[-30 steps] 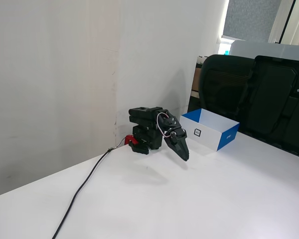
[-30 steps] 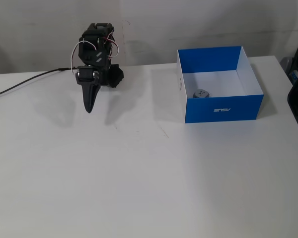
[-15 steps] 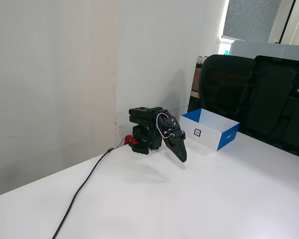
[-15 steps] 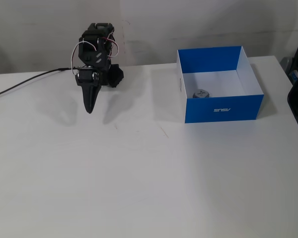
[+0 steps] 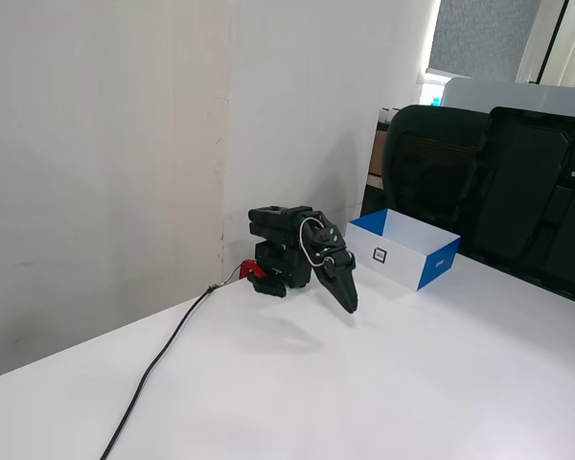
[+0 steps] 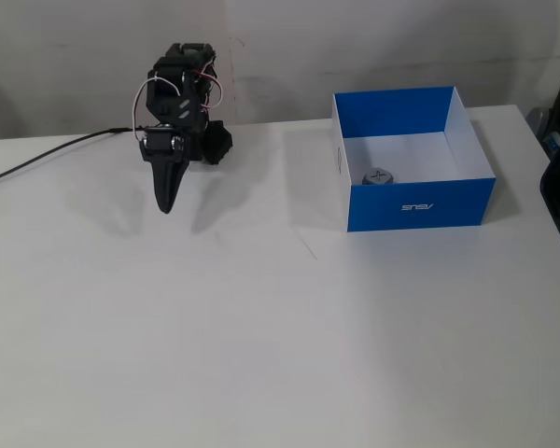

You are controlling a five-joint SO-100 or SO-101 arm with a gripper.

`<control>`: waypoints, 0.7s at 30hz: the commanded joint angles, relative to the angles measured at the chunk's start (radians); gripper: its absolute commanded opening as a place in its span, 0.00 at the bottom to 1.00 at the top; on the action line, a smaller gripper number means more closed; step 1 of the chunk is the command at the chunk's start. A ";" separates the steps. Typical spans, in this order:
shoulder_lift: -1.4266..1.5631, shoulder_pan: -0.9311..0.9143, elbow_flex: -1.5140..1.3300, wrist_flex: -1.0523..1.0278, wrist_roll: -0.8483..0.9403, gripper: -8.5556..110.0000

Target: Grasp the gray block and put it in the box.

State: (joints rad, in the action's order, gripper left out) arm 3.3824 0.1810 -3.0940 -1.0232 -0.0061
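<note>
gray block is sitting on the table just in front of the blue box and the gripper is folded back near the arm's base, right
Not quite. The gray block is not on the table in front of the box; it lies inside it, on the white floor near the front wall, as the fixed view from the front shows. The rest holds: the gripper is folded back near the arm's base, well away from the box.

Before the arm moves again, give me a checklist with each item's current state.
1. Gray block inside the box: ok, it lies on the white floor near the front wall.
2. Gripper empty: ok, nothing between its fingers.
3. Gripper shut: ok, fingers taper to one point.
4. Gripper clear of the box: ok, well to its left in the fixed view facing the arm.
5. Cable clear of the gripper: ok, it trails away from the base.
6. Block undamaged: cannot tell.
</note>
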 commanded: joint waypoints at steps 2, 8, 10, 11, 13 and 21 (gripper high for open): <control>0.011 0.012 -0.064 -0.003 -0.005 0.09; 0.011 0.012 -0.064 -0.003 -0.005 0.08; 0.011 0.012 -0.064 -0.003 -0.005 0.07; 0.011 0.012 -0.064 -0.003 -0.005 0.07; 0.011 0.012 -0.064 -0.003 -0.005 0.07; 0.011 0.012 -0.064 -0.003 -0.005 0.07</control>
State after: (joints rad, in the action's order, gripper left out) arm 3.3824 0.1917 -3.0940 -1.0232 -0.0061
